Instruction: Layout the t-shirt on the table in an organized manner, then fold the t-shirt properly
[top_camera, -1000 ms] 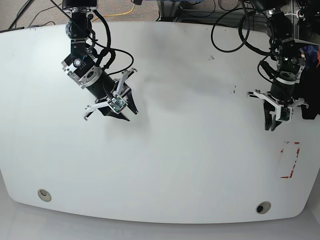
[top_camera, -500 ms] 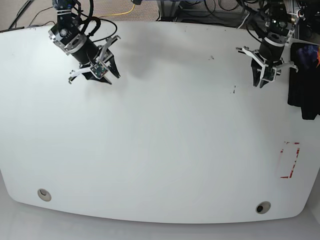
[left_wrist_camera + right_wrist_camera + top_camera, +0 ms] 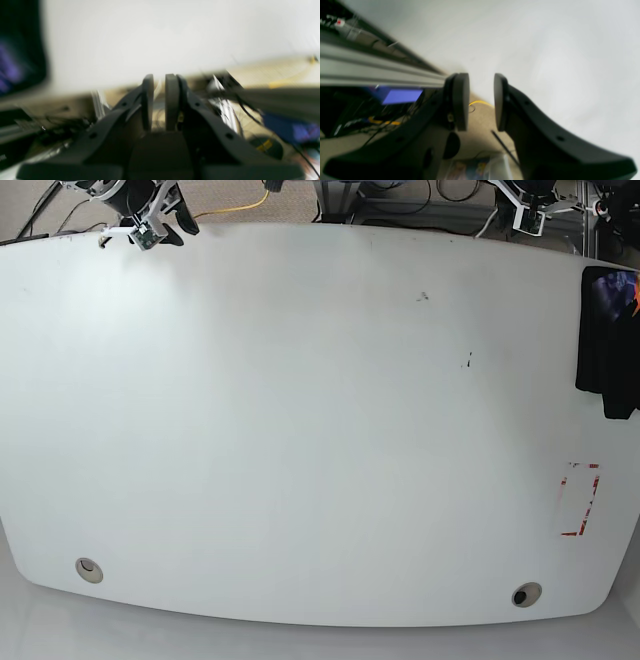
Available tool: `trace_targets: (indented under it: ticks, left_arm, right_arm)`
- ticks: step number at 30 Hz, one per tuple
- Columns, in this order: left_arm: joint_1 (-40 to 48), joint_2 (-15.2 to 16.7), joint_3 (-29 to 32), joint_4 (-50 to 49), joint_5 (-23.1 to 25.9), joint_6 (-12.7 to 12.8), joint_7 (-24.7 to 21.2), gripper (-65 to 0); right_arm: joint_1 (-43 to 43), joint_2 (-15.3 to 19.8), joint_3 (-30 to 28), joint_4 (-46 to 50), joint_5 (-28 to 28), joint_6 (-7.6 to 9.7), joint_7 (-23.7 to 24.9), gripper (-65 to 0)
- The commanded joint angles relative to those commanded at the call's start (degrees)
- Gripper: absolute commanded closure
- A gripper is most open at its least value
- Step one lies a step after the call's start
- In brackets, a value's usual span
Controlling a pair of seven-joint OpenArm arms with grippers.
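Clutter past the far edge: a tangle of dark cables (image 3: 455,192), a yellow cable (image 3: 235,207), plus a blue boxy thing (image 3: 402,96) in the right wrist view, too blurry to name.
In the way: a long pale grey bar (image 3: 375,66) cuts across the left side of the right wrist view, in front of some of the background stuff.
T-shirt: the black t-shirt (image 3: 597,340) is over at the table's side on the base view's right, partly out of frame, bunched up, with a blue and orange print showing.
Fabric: soft, matte black, kinda lumpy outline.
Table: glossy white table (image 3: 320,430), rounded near corners, 2 round grommet holes (image 3: 89,570) (image 3: 526,595) by the near edge, a few tiny dark marks (image 3: 422,297) toward the far side.
Red marking: broken red dashes (image 3: 595,490), nearer the camera than the shirt.
Left gripper: the left gripper (image 3: 159,100) is up by the far edge, tips parted by a narrow gap, nothing in them.
Right gripper: the right gripper (image 3: 481,100) is by the far edge too, with a wider gap, also holding nothing.
Room to move: a broad stretch of white runs from both grippers to the curved near edge, shirt off to the side.
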State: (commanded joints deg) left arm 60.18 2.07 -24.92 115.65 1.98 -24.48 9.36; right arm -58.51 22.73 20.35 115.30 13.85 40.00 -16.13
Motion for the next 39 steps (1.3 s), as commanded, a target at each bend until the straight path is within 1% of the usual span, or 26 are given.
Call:
trace_targets:
  ticks: [2,6,8,10,12,15,18,20,23,25,28,31,35,39]
  left_arm:
    - [2.5,0.7,0.0,-0.1,-1.1,0.0,0.0,-6.3]
    - [5.8,1.0,0.0,-0.3,-2.7,0.0,0.0,-6.3]
    - [6.6,1.0,0.0,-0.4,-2.6,0.0,0.1,-6.3]
    - [8.0,1.0,0.0,-1.3,-2.6,0.0,0.2,-6.3]
    - [8.6,1.0,0.0,-2.1,-2.5,0.0,0.2,-6.4]
    - [8.6,1.0,0.5,-4.1,-2.5,0.0,0.3,-6.5]
    - [8.4,0.8,2.0,-8.4,-2.5,0.0,0.3,-6.7]
    - [8.1,0.7,2.4,-10.6,-2.5,0.0,0.3,-6.7]
    - [6.3,0.7,2.6,-15.6,-2.3,0.0,0.3,-6.7]
    - [5.9,0.7,3.4,-18.4,-1.3,0.0,0.3,-6.7]
    - [3.3,0.7,5.8,-24.5,2.1,0.0,0.3,-6.7]
    - [0.5,0.7,6.1,-29.6,4.0,0.0,0.2,-6.7]
    - [-3.6,0.6,6.2,-37.0,5.5,0.0,0.1,-6.7]
    - [-8.4,-0.9,6.2,-42.8,7.2,0.0,0.1,-6.7]
  right_arm:
    - [-3.7,-0.1,-0.1,0.0,0.1,0.00,0.0,-15.7]
    - [-9.8,-0.2,-1.0,-0.3,0.1,0.00,0.0,-15.7]
    - [-10.9,-0.4,-2.0,-0.4,0.0,0.00,0.0,-15.7]
    - [-12.6,-1.6,-2.5,-1.3,-0.1,0.00,-0.1,-15.7]
    - [-13.4,-2.1,-2.7,-2.5,-0.1,0.00,-0.1,-15.7]
    - [-13.3,-2.5,-3.4,-5.8,-0.2,0.00,-0.1,-15.7]
    - [-11.3,-2.0,-6.9,-10.6,-0.2,-0.13,-0.1,-15.7]
    - [-10.1,-1.9,-8.1,-13.3,-0.5,-0.13,-0.1,-15.7]
    - [-8.1,-2.5,-9.8,-18.6,-3.6,-0.13,0.0,-15.7]
    - [-6.7,-2.6,-10.6,-21.3,-5.0,-0.13,0.0,-15.7]
    - [-3.3,-3.8,-12.4,-26.9,-6.0,0.00,0.3,-15.7]
    - [-1.1,-4.0,-12.7,-30.9,-6.2,-0.04,1.5,-15.7]
    - [2.3,-4.1,-15.2,-36.7,-6.2,-0.13,2.5,-15.7]
    - [5.5,-4.1,-17.2,-44.0,-6.2,-0.22,4.5,-15.7]
